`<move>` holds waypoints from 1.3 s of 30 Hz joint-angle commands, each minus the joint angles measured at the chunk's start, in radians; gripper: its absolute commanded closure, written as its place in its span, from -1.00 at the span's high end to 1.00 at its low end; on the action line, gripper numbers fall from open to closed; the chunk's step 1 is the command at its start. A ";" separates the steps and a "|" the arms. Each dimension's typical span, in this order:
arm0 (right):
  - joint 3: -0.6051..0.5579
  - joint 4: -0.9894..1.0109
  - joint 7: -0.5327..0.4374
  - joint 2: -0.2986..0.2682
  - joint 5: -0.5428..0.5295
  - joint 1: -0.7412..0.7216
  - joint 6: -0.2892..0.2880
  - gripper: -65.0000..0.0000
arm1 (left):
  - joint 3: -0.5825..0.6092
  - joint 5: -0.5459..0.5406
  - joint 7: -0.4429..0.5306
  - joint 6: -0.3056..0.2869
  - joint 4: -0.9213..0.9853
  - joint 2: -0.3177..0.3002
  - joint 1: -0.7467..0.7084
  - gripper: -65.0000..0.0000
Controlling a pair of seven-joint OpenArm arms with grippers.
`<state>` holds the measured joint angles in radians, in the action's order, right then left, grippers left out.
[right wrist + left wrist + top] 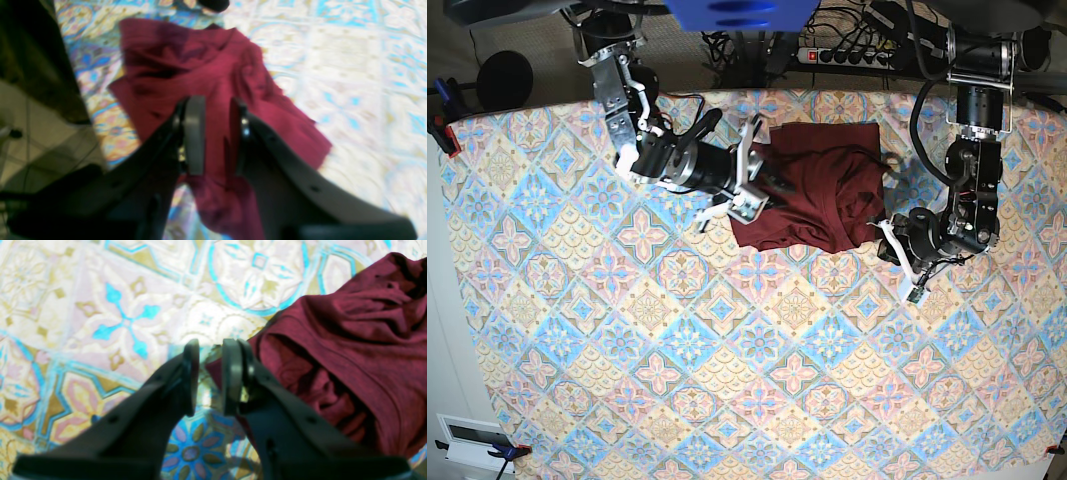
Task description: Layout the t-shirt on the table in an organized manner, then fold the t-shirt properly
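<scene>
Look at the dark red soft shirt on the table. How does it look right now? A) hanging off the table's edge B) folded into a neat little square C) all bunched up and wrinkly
C, because the dark maroon knit t-shirt lies in a crumpled heap with deep folds on the pastel tile-pattern table, well inside its edges.

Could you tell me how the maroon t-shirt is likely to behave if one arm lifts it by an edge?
The t-shirt lies bunched in soft folds, so it will probably droop and hang limp rather than hold shape. It looks thin and light, so it should lift easily. On the table, a push would likely wrinkle it more than slide it whole.
</scene>
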<state>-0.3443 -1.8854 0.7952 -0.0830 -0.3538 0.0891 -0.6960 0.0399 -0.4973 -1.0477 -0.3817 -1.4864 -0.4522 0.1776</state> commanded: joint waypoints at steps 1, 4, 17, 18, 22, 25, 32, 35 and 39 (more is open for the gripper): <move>-0.009 -0.019 -0.027 0.004 -0.023 -0.015 -0.002 -0.60 | -0.031 -0.011 0.008 0.002 -0.020 -0.013 0.009 -0.64; -0.026 -0.012 -0.029 0.004 -0.023 -0.016 -0.002 -0.60 | -0.102 -0.088 -0.004 -0.003 -0.053 -0.007 -0.023 -0.64; 0.015 0.053 -0.029 -0.085 -0.021 -0.079 -0.002 -0.60 | -0.305 -0.467 -0.185 -0.003 -0.500 -0.036 -0.373 -0.21; 0.015 0.056 -0.029 -0.093 -0.021 -0.082 -0.002 -0.60 | -0.305 -0.478 -0.185 -0.003 -0.509 -0.036 -0.396 -0.13; 0.015 0.060 -0.029 -0.123 -0.021 -0.098 -0.002 -0.60 | -0.305 -0.502 -0.185 -0.004 -0.517 -0.047 -0.447 0.08; 0.015 0.060 -0.029 -0.128 -0.023 -0.098 -0.002 -0.60 | -0.305 -0.499 -0.208 -0.004 -0.517 -0.047 -0.455 0.08; 0.015 0.056 -0.029 -0.128 -0.023 -0.093 -0.002 -0.60 | -0.248 -0.395 -0.227 -0.004 -0.517 -0.047 -0.450 0.08; 0.015 0.054 -0.029 -0.128 -0.023 -0.094 -0.002 -0.60 | -0.219 -0.357 -0.227 -0.004 -0.517 -0.049 -0.451 0.08; 0.015 0.054 -0.029 -0.128 -0.023 -0.096 -0.002 -0.60 | -0.166 -0.283 -0.225 -0.004 -0.514 -0.041 -0.448 0.08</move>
<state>-0.3321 -1.8114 0.7910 -0.2108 -0.3561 0.0082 -0.6960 -0.1223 -0.7681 -1.2869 -0.3859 -1.9877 -0.4843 -0.2783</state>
